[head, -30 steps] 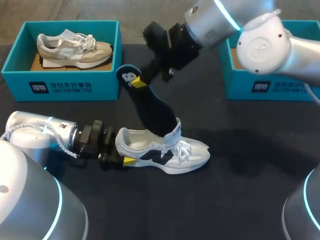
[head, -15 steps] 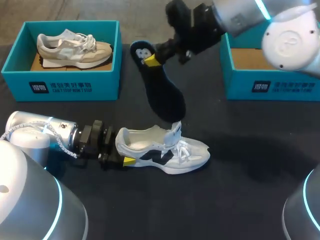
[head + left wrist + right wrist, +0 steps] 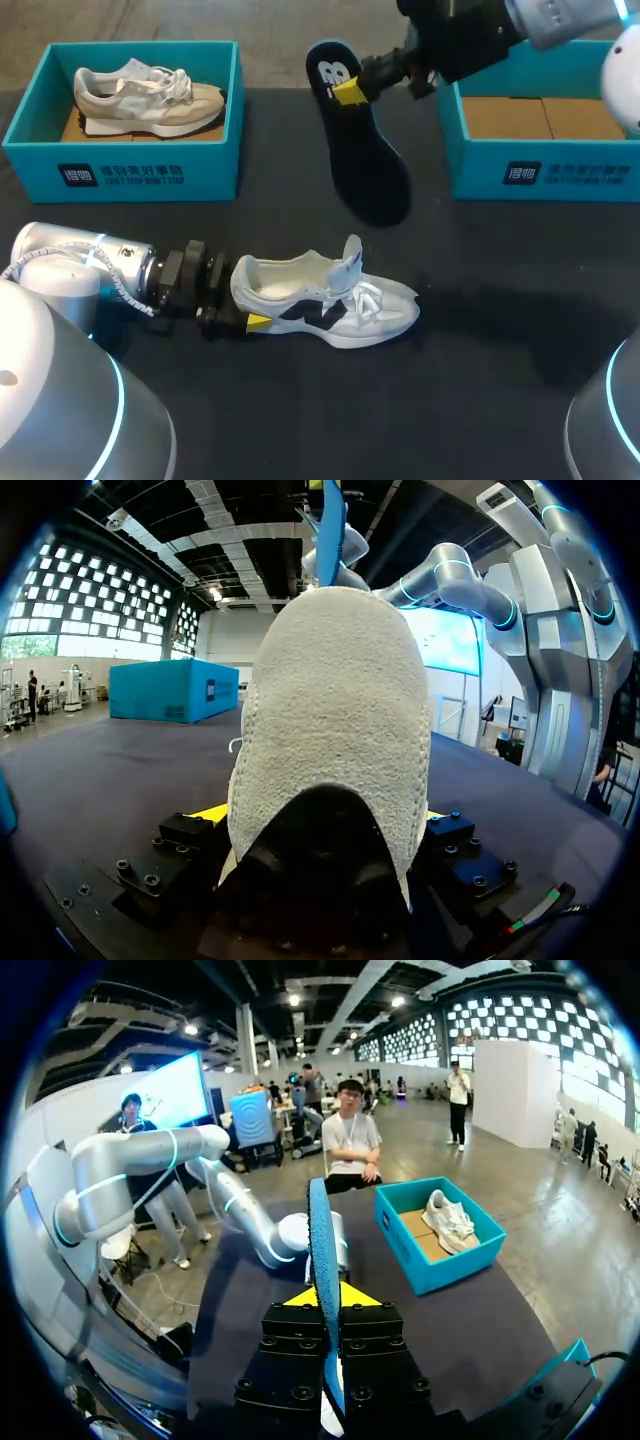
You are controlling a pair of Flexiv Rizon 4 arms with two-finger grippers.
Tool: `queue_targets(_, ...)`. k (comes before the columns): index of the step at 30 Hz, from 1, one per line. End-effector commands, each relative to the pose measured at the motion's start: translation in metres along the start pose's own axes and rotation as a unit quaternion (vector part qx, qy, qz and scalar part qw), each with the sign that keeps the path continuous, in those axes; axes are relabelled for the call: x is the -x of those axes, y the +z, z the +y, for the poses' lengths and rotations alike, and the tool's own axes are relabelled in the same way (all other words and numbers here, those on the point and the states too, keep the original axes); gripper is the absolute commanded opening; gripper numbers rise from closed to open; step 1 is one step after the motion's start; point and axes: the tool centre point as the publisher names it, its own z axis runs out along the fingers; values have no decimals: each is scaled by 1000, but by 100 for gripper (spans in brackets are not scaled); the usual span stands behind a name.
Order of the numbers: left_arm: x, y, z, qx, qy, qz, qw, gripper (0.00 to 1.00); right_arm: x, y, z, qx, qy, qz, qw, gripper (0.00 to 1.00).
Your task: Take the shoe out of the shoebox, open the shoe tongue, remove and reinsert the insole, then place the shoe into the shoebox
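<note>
Head view: the white shoe (image 3: 325,300) stands on its sole on the black table (image 3: 480,400), toe to the right, tongue standing up. At its heel is the left gripper (image 3: 245,322). Only one yellow tip shows here, on the near side of the heel.

Left wrist view fills in the rest. The heel of the white shoe (image 3: 335,740) is wedged between both fingers, with a finger block pressed on from each side, so the left gripper (image 3: 325,825) is clamped on the heel.

Head view: the right gripper (image 3: 350,92) holds the dark insole (image 3: 362,160) in the air, between the left shoebox (image 3: 120,170) and the right shoebox (image 3: 540,175). The pinch is at the heel end. The toe end hangs down toward the shoe but stays apart from it. The broad face shows, with a white mark near the heel end.

Right wrist view gives the insole (image 3: 322,1240) edge-on only, a thin blue strip between the yellow tips. The right gripper (image 3: 328,1295) grips it from both sides. Past it are the left arm (image 3: 255,1225) and the left shoebox (image 3: 440,1230).

Left wrist view catches the insole (image 3: 330,520) as a thin blue edge above the heel, with the right arm (image 3: 450,575) behind it.

Head view also shows a beige shoe (image 3: 150,98) in the left shoebox and brown cardboard inside the right shoebox.
</note>
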Motion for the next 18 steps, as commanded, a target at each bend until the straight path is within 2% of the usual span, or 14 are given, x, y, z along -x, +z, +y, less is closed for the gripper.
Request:
queue_targets(1, 2, 2, 3, 0, 0, -1, 1000, 0, 0, 1, -1, 1, 0, 1, 1000, 0)
queue_targets(9, 2, 2, 3, 0, 0, -1, 1000, 0, 0, 1, -1, 1, 0, 1, 1000, 0)
queue_targets(10, 2, 2, 3, 0, 0, -1, 1000, 0, 0, -4, 3, 14, 5, 3, 1000, 0)
queue_targets(13, 2, 2, 3, 0, 0, -1, 1000, 0, -3, -12, 9, 13, 13, 6, 1000, 0)
queue_targets(18, 2, 2, 3, 0, 0, -1, 1000, 0, -20, -34, 26, 27, 54, 1, 998, 0)
